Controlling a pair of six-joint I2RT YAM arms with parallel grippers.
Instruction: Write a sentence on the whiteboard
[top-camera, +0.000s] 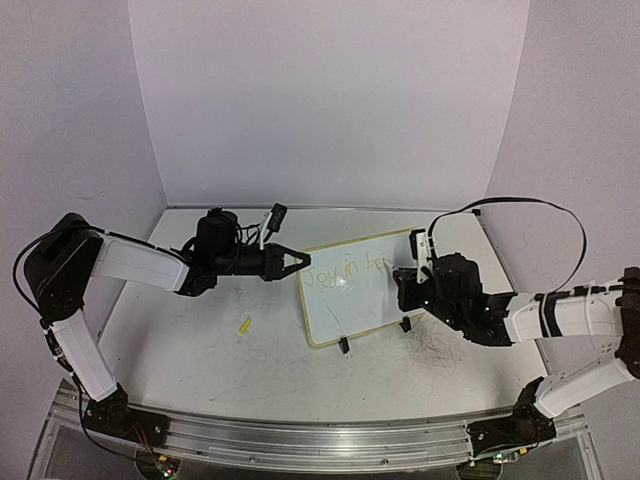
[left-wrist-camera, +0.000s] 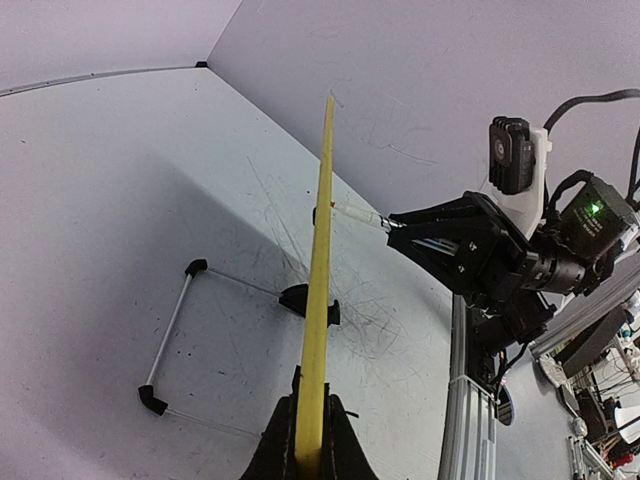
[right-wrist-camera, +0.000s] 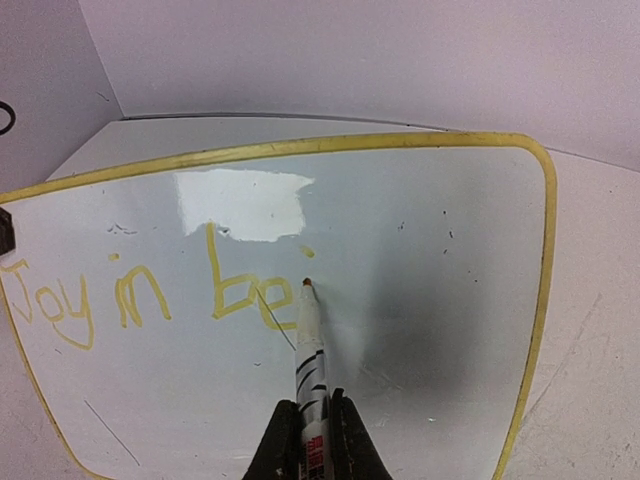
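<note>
The whiteboard (top-camera: 360, 312) stands tilted at the table's middle, white with a yellow rim. My left gripper (top-camera: 300, 262) is shut on its left edge; in the left wrist view the rim (left-wrist-camera: 322, 220) runs edge-on out of the closed left gripper (left-wrist-camera: 310, 445). The sentence (right-wrist-camera: 213, 275) reads "Joy in bei" in yellow and shows faintly from above (top-camera: 345, 270). My right gripper (right-wrist-camera: 312, 440) is shut on a white pen (right-wrist-camera: 311, 350) with black stripes. Its tip touches the board just below the dot of the last "i". From the left wrist, the right gripper (left-wrist-camera: 400, 222) and pen (left-wrist-camera: 358, 213) appear beyond the rim.
A small yellow pen cap (top-camera: 244, 324) lies on the table left of the board. Black clip feet (top-camera: 343, 345) hold the board's lower edge, with a wire stand (left-wrist-camera: 170, 325) behind. White walls enclose three sides; a metal rail (top-camera: 300, 440) runs along the near edge.
</note>
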